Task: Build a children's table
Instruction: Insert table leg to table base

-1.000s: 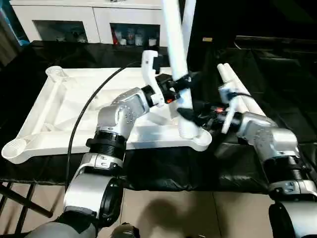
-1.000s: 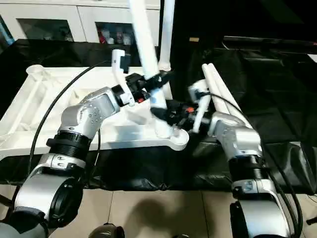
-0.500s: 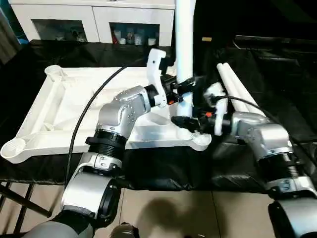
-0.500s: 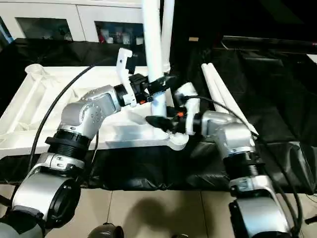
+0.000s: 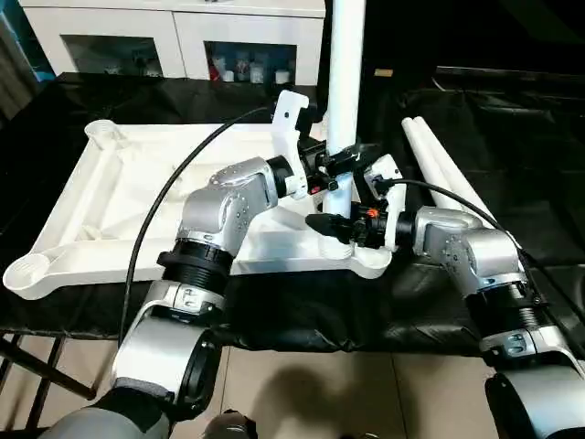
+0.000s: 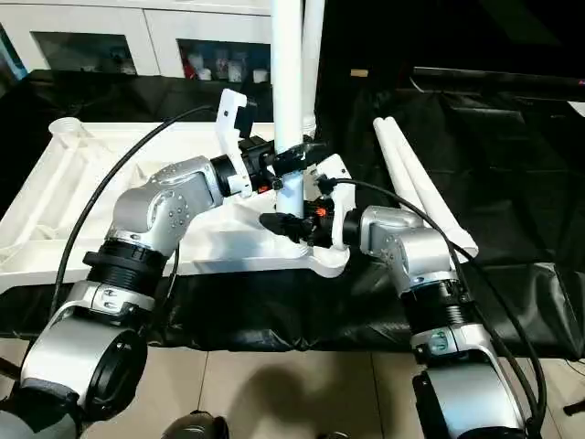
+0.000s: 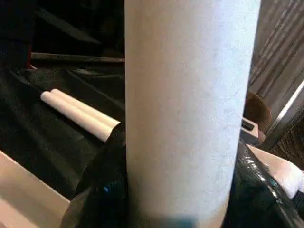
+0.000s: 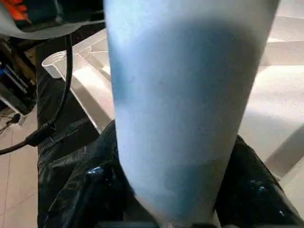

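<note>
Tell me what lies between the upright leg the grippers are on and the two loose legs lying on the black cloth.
In the left eye view, the right gripper and its wrist fill the stretch between the upright leg and the loose legs, over black cloth.

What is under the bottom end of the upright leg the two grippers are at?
The upright leg is held over the tabletop, just left of its near right corner socket. The right gripper partly covers its lower end, but the leg is not seated in the socket.

The leg (image 5: 345, 82), tilted 1 second ago, is now held upright just left of the near corner socket; the right gripper (image 5: 343, 225) has swung in, closing around its base.
</note>
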You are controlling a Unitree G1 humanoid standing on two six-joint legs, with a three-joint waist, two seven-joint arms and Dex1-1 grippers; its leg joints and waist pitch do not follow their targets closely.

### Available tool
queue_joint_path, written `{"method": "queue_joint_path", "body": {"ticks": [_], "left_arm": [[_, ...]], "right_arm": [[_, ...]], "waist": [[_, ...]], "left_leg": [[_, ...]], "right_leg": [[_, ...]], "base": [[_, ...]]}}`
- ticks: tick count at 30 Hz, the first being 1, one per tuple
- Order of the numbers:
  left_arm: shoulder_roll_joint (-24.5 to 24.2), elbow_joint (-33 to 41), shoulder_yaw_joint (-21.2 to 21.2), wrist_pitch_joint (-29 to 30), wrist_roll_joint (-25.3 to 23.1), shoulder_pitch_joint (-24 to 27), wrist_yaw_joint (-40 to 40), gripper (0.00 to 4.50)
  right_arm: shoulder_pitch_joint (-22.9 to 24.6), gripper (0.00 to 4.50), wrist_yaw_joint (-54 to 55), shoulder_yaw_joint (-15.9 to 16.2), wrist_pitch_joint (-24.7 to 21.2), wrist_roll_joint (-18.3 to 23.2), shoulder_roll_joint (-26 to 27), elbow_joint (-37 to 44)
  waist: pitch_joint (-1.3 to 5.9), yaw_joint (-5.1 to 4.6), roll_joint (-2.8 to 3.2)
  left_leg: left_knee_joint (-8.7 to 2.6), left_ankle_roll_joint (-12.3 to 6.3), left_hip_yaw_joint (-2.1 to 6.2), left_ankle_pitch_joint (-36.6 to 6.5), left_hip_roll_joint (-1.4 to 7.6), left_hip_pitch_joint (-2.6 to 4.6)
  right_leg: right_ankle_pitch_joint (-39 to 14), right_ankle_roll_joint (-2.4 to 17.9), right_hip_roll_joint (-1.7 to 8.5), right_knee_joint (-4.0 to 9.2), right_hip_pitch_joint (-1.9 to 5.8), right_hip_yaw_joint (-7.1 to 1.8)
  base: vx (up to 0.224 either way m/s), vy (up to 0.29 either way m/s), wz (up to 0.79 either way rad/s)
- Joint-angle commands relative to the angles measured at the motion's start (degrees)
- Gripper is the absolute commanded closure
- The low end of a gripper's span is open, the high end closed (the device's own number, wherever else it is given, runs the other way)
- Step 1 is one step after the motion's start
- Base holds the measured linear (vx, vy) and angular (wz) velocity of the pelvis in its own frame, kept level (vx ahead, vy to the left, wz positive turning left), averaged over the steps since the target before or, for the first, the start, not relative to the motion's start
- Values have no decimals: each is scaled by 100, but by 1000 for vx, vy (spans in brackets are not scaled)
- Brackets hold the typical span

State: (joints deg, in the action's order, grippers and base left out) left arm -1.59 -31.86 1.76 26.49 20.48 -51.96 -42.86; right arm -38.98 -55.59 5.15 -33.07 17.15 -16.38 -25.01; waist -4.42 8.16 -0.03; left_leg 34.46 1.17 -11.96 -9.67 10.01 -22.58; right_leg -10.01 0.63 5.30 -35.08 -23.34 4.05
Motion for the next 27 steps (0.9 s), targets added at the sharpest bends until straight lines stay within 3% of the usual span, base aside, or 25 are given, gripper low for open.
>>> {"method": "queue_joint_path", "body": {"ticks": [1, 8, 12, 17, 22, 23, 27], "left_arm": [[-93, -63, 76, 29, -76, -77, 107, 191], [-153, -2, 334, 519, 570, -119, -521, 142], [-351, 157, 418, 1279, 1234, -91, -1459, 115], [-440, 446, 450, 1743, 1742, -16, -2062, 115], [-426, 485, 508, 1926, 1930, -27, -2126, 115], [-431, 504, 406, 1797, 1817, -6, -2146, 143], [-380, 292, 307, 1492, 1496, -72, -1840, 150]], "right_arm": [[26, 253, -287, -60, 83, 179, -99, 213], [279, 255, -1416, -92, -211, 827, -401, 761], [411, 255, -2000, 25, -424, 1063, -664, 1057], [473, 255, -2204, 61, -548, 1211, -779, 1176], [538, 255, -2231, 48, -614, 1260, -799, 1253], [561, 255, -2232, 44, -637, 1262, -806, 1283], [591, 255, -2191, 34, -634, 1255, -826, 1335]], "waist": [[534, -6, -84], [539, 44, -87], [521, 52, -72], [518, 45, -47], [518, 45, -33], [521, 47, -29], [528, 47, -46]], "left_leg": [[-333, -333, 170, -559, 331, 149], [-305, -480, 163, -506, 333, 132], [-307, -420, 165, -624, 322, 126], [-320, -325, 180, -755, 342, 139], [-323, -246, 177, -821, 338, 155], [-328, -237, 183, -825, 341, 158], [-329, -226, 189, -800, 338, 148]], "right_leg": [[-606, 1413, 407, 322, 318, -255], [-425, 1533, 396, 294, 328, -241], [-789, 1519, 398, 310, 327, -236], [-918, 1540, 398, 325, 311, -235], [-928, 1529, 392, 335, 307, -243], [-937, 1499, 389, 343, 308, -242], [-872, 1448, 393, 345, 326, -244]], "base": [[0, 0, 0], [0, 0, 0], [0, 0, 0], [0, 0, 0], [0, 0, 0], [0, 0, 0], [0, 0, 0]]}}
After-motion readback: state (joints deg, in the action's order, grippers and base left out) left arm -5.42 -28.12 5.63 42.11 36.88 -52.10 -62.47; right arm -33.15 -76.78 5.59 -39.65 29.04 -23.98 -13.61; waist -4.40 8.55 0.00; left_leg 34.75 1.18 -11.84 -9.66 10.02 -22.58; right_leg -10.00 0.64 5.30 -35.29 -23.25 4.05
